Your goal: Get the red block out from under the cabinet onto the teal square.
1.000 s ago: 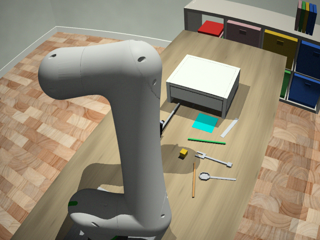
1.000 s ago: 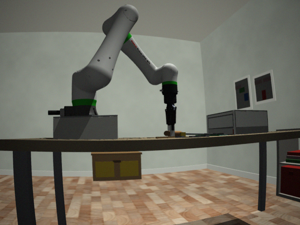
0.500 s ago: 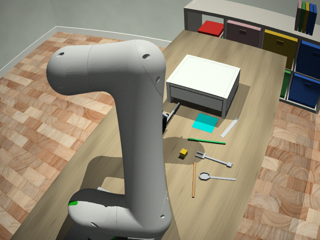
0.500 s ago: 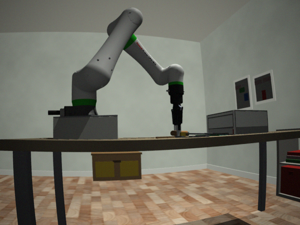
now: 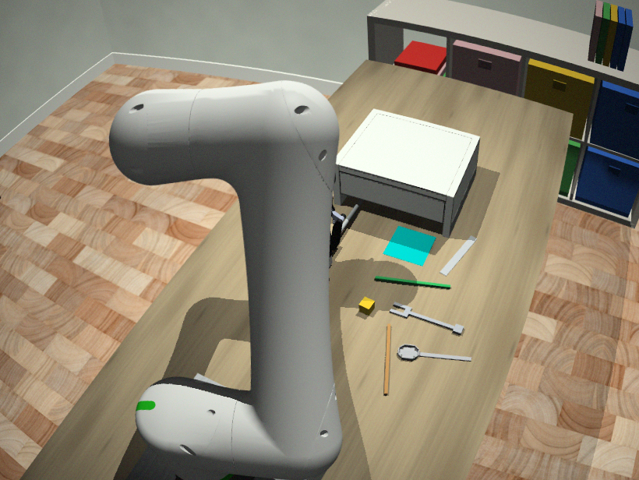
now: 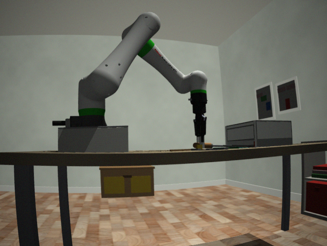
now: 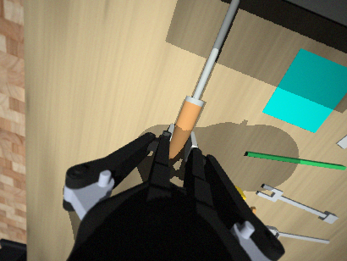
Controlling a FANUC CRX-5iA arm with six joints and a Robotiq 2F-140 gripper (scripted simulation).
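Note:
My gripper (image 7: 179, 134) is shut on the orange handle (image 7: 186, 123) of a hook tool and holds it low over the table. The tool's grey rod (image 7: 216, 47) runs away from the fingers, and its far end goes into the dark gap under the white cabinet (image 5: 407, 162). In the top view only a short piece of the rod (image 5: 352, 211) and the gripper (image 5: 337, 227) show beside my arm. The teal square (image 5: 409, 245) lies flat in front of the cabinet, to the right of the rod, with nothing on it. The red block is hidden under the cabinet.
To the right of the gripper lie a green stick (image 5: 411, 282), a yellow cube (image 5: 366, 305), a grey fork tool (image 5: 425, 318), a grey spoon tool (image 5: 431, 354), a wooden stick (image 5: 386, 359) and a grey strip (image 5: 457, 255). A shelf with coloured bins (image 5: 516, 67) stands behind the table.

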